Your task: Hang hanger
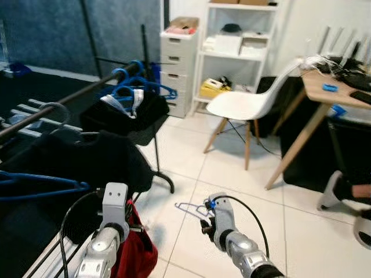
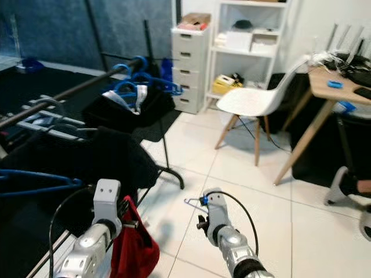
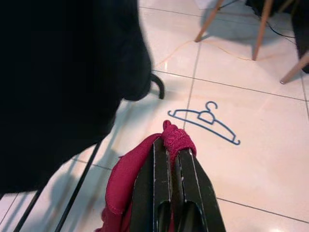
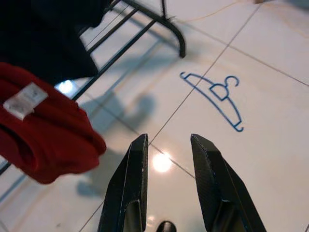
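1. Two grippers sit nearest: my left gripper [image 3: 171, 159] is clamped on a crumpled red cloth garment [image 3: 130, 179], and my right gripper [image 4: 169, 145] hangs with its fingers apart, holding nothing.
2. Just beyond my right gripper, the thin blue wire hanger [image 4: 215, 99] lies flat on the pale floor tiles [image 1: 243, 174], near the black curved rack foot [image 4: 179, 43].
3. To do this well, I judge I should lower the right gripper squarely over the hanger's neck and close there, since thin wire lying flat may slip.
4. Farther left, the dark clothes rail [image 1: 75, 95] carries blue plastic hangers [image 1: 136, 87].
5. Black hanging garments [image 1: 87, 159] hide part of the rail, so I cannot tell where a free spot lies.
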`<state>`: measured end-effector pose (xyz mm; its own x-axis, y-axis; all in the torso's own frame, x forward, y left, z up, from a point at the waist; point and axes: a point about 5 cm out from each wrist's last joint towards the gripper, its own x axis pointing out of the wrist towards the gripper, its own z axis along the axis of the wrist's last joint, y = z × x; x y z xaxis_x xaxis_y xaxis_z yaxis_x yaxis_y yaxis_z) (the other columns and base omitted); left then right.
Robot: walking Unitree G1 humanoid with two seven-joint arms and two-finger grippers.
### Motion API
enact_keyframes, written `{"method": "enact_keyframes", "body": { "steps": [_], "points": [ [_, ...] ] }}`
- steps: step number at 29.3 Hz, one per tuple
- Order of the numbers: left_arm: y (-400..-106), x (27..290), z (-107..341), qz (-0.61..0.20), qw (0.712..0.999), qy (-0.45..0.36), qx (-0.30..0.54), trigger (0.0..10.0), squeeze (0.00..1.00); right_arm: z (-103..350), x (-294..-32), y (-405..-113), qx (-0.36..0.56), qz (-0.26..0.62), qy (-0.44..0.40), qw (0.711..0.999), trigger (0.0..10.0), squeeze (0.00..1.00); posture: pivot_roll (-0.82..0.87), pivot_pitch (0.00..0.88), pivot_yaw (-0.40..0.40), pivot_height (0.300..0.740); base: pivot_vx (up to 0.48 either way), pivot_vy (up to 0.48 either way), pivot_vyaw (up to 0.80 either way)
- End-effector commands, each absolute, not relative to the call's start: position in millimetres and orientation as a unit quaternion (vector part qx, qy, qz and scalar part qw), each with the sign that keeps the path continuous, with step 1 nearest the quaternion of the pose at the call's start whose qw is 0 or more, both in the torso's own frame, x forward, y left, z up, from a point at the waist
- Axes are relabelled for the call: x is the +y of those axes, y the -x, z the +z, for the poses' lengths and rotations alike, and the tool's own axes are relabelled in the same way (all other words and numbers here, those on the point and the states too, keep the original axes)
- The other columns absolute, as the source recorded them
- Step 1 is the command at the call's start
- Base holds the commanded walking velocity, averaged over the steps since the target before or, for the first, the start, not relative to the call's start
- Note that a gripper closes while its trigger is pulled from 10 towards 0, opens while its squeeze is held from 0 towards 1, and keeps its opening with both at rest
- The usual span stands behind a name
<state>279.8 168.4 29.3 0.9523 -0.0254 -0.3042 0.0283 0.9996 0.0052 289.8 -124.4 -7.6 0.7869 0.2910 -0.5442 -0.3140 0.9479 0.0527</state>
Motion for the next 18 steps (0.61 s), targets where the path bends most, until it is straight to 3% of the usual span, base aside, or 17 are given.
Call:
{"method": "enact_keyframes", "body": {
  "steps": [1, 18],
  "points": [
    [-278, 173, 29, -0.005, 0.988, -0.008, 0.154, 10.0, 0.0, -10, -124, -288, 0.287, 0.159, 0.023, 0.944, 10.0, 0.0, 0.13, 0.011, 0.016, 0.74, 0.0, 0.0, -0.8],
    [-283, 169, 24, -0.013, 0.985, -0.012, 0.172, 10.0, 0.0, -17, -135, -281, 0.289, 0.142, 0.031, 0.946, 10.0, 0.0, 0.12, 0.015, 0.024, 0.74, 0.0, 0.0, -0.8]
  ]
}}
